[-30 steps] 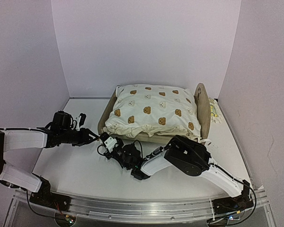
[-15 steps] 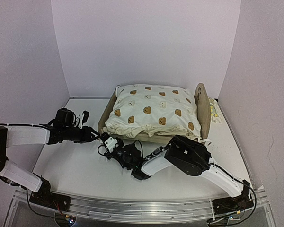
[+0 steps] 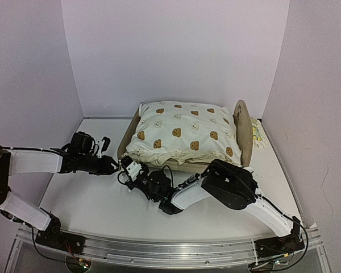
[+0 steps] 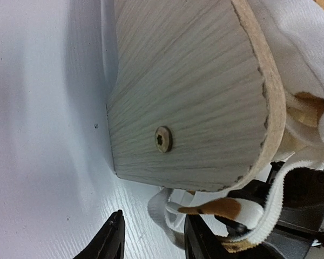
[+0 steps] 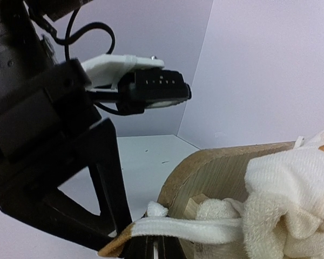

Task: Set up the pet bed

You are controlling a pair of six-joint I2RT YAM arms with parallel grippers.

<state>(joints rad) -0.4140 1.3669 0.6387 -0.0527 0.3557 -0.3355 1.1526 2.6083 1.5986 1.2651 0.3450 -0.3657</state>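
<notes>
The pet bed (image 3: 242, 133) stands at the back middle, and the cream bear-print cushion (image 3: 182, 131) covers its base. Both grippers meet at its near-left corner. My left gripper (image 3: 115, 165) is open. In the left wrist view its fingers (image 4: 110, 240) stand either side of a loose white strap loop (image 4: 167, 216) below the wooden end board (image 4: 189, 91). My right gripper (image 3: 128, 168) is shut on the cushion's white strap (image 5: 194, 227) with a brown end, beside the end board (image 5: 221, 172). The left gripper (image 5: 70, 178) fills the left of the right wrist view.
The lemon-print pillow (image 3: 258, 136) lies against the right wall behind the bed's right end board. Purple walls close in the white table (image 3: 91, 199) on three sides. The right arm (image 3: 227, 185) lies across the front of the bed.
My left gripper has barely moved, still close to the bed's near-left corner and the strap. The right gripper has shifted slightly with the strap still in it.
</notes>
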